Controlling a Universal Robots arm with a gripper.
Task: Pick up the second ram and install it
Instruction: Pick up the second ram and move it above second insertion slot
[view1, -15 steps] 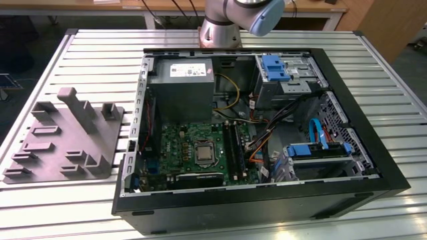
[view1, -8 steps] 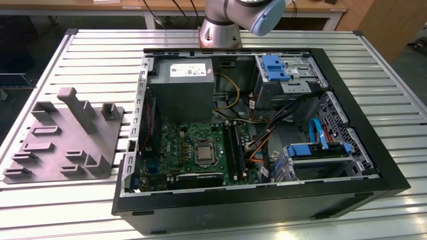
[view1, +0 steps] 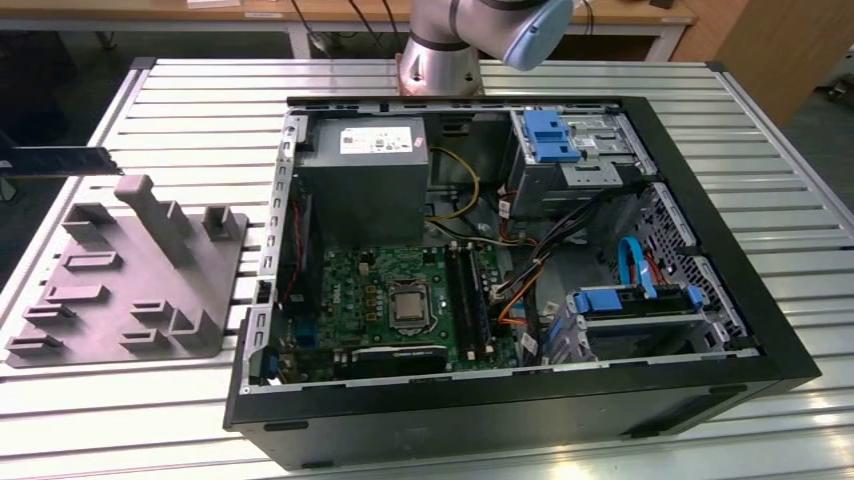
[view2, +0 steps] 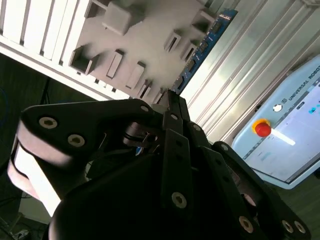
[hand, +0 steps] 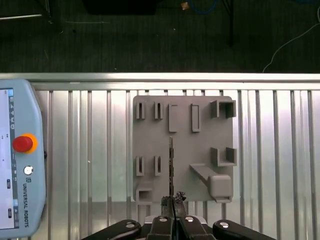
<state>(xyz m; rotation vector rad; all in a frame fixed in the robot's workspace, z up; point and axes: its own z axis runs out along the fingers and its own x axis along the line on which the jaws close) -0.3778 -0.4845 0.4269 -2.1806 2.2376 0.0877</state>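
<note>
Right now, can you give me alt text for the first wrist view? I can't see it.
The fingers are shut on the ram, seen edge-on as a thin dark strip over the grey fixture. The fixture lies on a slatted metal table, with a teach pendant beside it.

One ram stick (view1: 67, 159), one grey holder (view1: 127, 300), one computer case (view1: 534, 405), one pendant (hand: 20, 165)

Slatted metal table (view1: 120, 420), dark floor (hand: 125, 45)
</note>
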